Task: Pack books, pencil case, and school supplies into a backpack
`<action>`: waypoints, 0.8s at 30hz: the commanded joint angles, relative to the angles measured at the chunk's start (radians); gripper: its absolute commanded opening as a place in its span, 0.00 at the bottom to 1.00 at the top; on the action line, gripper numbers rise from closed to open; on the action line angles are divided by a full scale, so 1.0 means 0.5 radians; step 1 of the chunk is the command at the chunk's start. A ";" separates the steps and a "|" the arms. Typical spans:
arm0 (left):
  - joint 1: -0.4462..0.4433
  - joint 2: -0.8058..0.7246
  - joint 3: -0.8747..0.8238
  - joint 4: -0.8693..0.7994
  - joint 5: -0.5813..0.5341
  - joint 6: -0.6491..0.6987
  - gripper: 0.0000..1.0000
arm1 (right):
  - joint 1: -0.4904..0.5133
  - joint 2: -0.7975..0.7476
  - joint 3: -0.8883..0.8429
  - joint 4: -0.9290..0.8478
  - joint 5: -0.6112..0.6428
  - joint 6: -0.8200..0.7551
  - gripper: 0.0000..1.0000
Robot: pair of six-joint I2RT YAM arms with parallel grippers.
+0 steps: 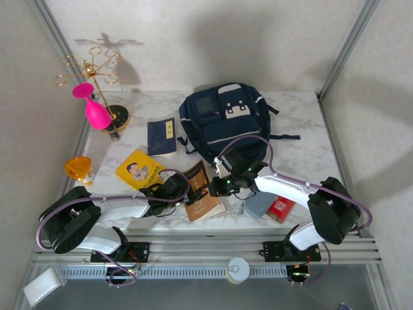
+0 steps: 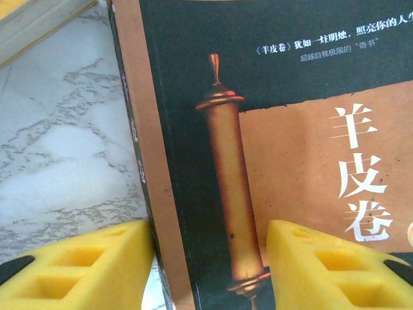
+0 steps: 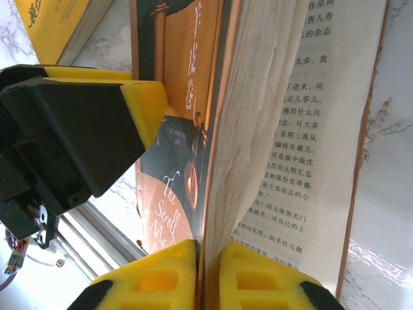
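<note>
A: Count on the table?
B: Three books, one pouch, one red pack, one backpack. All six are on the marble top.
A: Positions?
B: Backpack at back centre, front pockets up. Navy book flat, just left of it. Yellow book flat, nearer and further left.
A: Third book?
B: Brown book at the near edge, centre, between the two grippers. It is open: the right wrist view shows the cover and a block of pages standing up, with a printed page beside them.
A: Fingers?
B: Right gripper is clamped on that raised cover and pages, pads nearly together. Left gripper is spread wide: one finger on the table side of the spine, the other over the cover picture.
A: Pouch, pack?
B: Pouch just right of the brown book, red pack just beside the pouch.
A: Extras?
B: One orange cup, one pink goblet, one gold stand, one can.
</note>
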 commanded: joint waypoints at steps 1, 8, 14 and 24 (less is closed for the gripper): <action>-0.011 0.061 0.012 -0.155 -0.005 0.014 0.52 | 0.000 -0.069 0.030 0.054 -0.049 0.015 0.10; -0.004 -0.189 0.154 -0.337 -0.070 0.088 0.55 | -0.008 -0.203 0.092 0.124 -0.189 0.082 0.04; 0.219 -0.639 0.307 -0.607 -0.047 0.240 0.69 | -0.110 -0.342 0.268 0.197 -0.327 0.175 0.02; 0.674 -0.947 0.433 -0.328 0.623 0.217 0.95 | -0.314 -0.446 0.504 0.571 -0.655 0.400 0.01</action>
